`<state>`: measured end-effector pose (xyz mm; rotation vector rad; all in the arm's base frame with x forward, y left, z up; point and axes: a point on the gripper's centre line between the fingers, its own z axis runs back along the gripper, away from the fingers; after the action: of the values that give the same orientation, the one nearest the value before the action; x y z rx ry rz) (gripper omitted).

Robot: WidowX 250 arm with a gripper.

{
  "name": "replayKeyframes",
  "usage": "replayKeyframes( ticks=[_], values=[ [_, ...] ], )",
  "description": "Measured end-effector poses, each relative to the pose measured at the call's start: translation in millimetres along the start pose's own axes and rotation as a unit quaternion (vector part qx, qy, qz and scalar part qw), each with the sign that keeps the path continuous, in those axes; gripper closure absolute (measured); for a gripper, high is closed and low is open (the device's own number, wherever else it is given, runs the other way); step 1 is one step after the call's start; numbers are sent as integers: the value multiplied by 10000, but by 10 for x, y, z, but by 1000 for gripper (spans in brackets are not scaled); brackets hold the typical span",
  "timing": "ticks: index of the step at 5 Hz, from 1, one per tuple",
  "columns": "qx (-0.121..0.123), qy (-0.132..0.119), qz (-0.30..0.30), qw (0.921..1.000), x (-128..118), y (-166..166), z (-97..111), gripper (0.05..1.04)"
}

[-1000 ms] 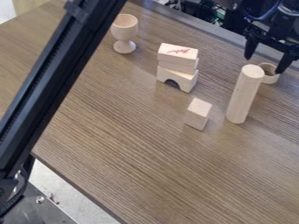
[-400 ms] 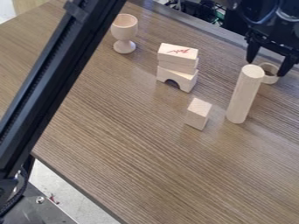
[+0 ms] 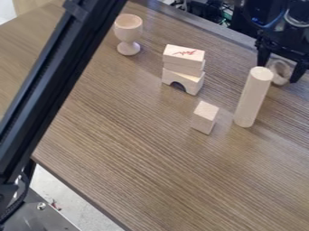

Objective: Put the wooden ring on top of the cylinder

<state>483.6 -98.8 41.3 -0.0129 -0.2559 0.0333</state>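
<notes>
Two black fingers (image 3: 299,70) flank the wooden ring (image 3: 281,80) — smooth cylinder (image 3: 252,97) upright nearby.

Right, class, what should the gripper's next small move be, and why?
Probably a slight lowering of the gripper around the wooden ring, before closing: its fingers are apart, one to each side of the ring in this view, and the cylinder stands upright with nothing on top.
</notes>
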Motion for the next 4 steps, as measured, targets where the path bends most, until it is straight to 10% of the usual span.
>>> replayKeyframes(
  ticks=[2, 4],
  values=[
    [-6, -22, -15, 10000, 7, -2, 0, 354],
    [19, -46, -21, 10000, -1, 2, -20, 309]
  ],
)
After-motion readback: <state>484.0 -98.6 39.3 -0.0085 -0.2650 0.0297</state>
